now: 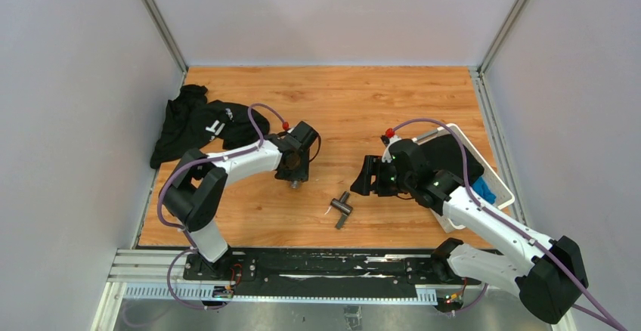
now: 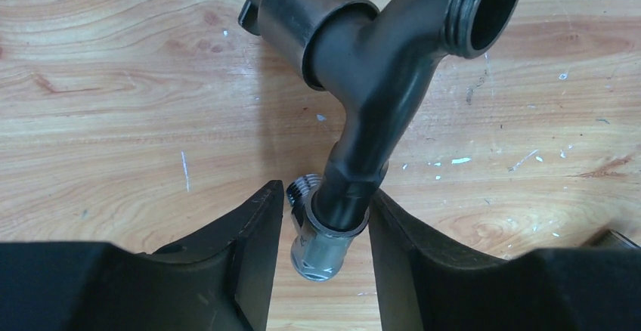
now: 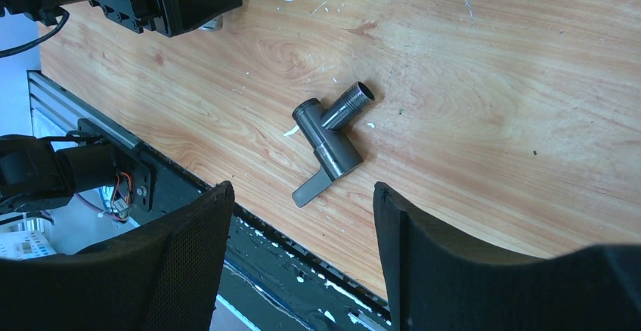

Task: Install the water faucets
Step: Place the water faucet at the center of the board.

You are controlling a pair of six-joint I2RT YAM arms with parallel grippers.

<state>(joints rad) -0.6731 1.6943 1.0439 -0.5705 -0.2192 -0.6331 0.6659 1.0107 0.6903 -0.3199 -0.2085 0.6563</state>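
Dark-grey metal fills the left wrist view: a curved faucet [image 2: 378,66] with a threaded open mouth and a wide collar, its silver base fitting sitting right between the fingers of the left gripper [image 2: 326,195]. One finger [image 2: 404,255] looks to touch the spout's lower end, while a thin sliver of wood shows beside the other. Whether the left gripper is truly clamped on the curved faucet or has let it go cannot be told.

The right gripper [image 1: 361,180] is released — its two fingers stand wide apart with nothing between them. Just ahead of those fingers a second faucet [image 3: 329,142] lies flat on the wooden counter [image 1: 340,104], apart from both pads. Its thin lever handle points back toward the gripper, and its threaded stub angles away. From above, this piece lies between the two grippers, nearer the right one and toward the arm bases.

A black cloth garment [image 1: 200,123] is heaped well beyond the left gripper, out to its left side. A white basket [image 1: 456,126] sits behind the right gripper beside that arm, with something dark and something blue inside.
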